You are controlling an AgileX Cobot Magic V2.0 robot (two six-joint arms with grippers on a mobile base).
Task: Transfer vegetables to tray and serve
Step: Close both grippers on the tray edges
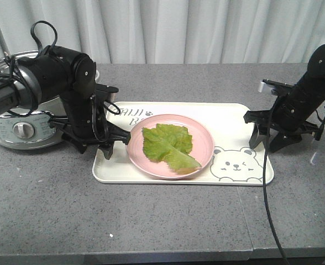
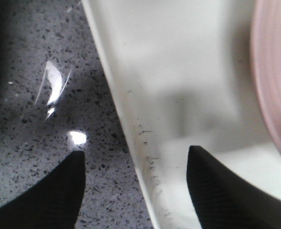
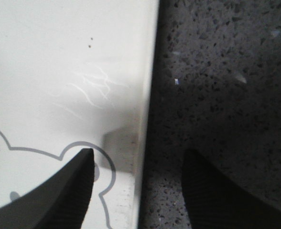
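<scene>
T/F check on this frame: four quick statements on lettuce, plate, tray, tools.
1. Lettuce lies on the plate. True.
2. Plate sits off the tray. False: it sits on the tray.
3. Left tool is open, straddling the tray's edge. True.
4. Right tool is shut on lettuce. False: it is open and empty, straddling the tray's opposite edge.

grey speckled counter [image 1: 168, 221] bears the tray [image 1: 229, 117] and a cooker [image 1: 19, 130].
</scene>
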